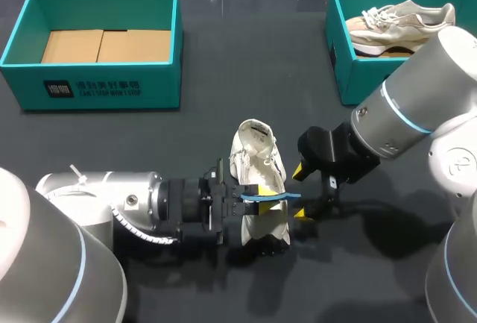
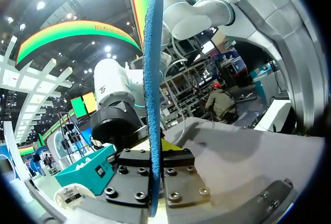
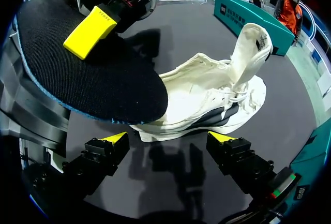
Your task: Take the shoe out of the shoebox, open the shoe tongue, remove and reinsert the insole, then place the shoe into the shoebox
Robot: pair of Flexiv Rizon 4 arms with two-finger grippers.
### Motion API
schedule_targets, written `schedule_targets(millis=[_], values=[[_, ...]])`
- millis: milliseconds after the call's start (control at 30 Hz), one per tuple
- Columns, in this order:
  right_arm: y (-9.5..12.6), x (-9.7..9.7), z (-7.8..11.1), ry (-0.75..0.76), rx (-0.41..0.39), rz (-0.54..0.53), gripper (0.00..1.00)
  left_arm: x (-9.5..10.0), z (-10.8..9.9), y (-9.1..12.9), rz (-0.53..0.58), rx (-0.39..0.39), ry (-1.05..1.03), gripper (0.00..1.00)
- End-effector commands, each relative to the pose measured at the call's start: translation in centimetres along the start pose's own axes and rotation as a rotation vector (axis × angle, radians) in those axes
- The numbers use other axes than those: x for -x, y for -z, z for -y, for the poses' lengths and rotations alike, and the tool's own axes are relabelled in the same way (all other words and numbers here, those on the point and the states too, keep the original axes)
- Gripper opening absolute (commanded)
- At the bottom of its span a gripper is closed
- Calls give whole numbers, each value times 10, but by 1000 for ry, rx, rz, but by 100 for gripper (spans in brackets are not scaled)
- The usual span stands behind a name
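Observation:
A white shoe lies on the dark table, its toe toward the far side and its heel toward me. My left gripper reaches over the shoe from the left and is shut on a blue-edged insole, held on edge above the heel. In the left wrist view the insole stands edge-on between the fingers of my left gripper. My right gripper stands open just right of the shoe, facing the insole's free end. Its view shows the insole's dark face above the shoe, both ahead of my right gripper.
A teal shoebox with cardboard inside stands at the far left. Another teal box at the far right holds a second, beige shoe. My right arm's big elbow hangs over the table in front of that box.

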State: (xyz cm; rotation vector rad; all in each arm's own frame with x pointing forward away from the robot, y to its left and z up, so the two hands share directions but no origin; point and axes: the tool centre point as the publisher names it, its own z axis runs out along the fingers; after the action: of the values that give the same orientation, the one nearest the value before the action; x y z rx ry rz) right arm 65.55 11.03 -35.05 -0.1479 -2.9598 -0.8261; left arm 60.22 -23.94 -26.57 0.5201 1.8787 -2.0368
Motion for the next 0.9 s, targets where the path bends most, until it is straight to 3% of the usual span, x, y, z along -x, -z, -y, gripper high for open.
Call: schedule_targets(millis=[33, 567, 900], values=[[-2, -1, 0, -1, -1, 4, 100, 1, -10, -6, 0, 0, -3, 0], [-2, -1, 0, -1, -1, 4, 100, 4, -20, 1, 37, 19, 23, 0], [-2, -1, 0, -1, -1, 4, 100, 4, -16, 3, 50, 14, 18, 0]])
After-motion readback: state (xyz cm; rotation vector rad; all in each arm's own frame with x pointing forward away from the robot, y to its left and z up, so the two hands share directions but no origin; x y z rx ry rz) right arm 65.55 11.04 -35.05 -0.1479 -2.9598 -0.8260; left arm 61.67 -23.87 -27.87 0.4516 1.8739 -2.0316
